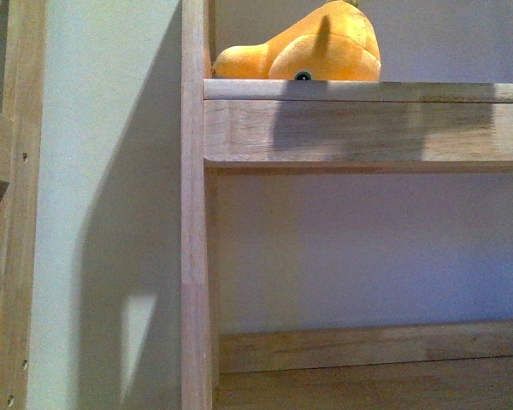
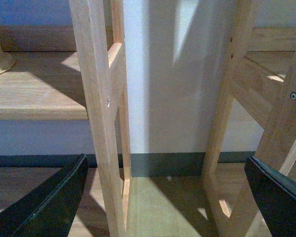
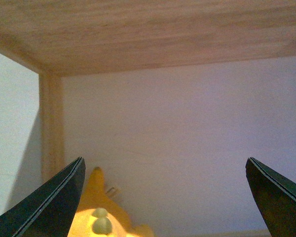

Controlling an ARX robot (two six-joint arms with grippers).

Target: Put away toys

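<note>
1. The orange plush toy [image 1: 312,47] lies on the upper wooden shelf [image 1: 368,120], near its left post.
2. The right gripper [image 3: 163,197] is spread wide above the toy, apparently not touching it.
3. The left gripper [image 2: 165,197] is spread wide and empty.

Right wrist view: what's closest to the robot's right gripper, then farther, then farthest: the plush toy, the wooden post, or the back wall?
1. plush toy: right below the open right gripper, by its fingers.
2. wooden post: behind the toy, off to one side.
3. back wall: farthest, behind both.
</note>
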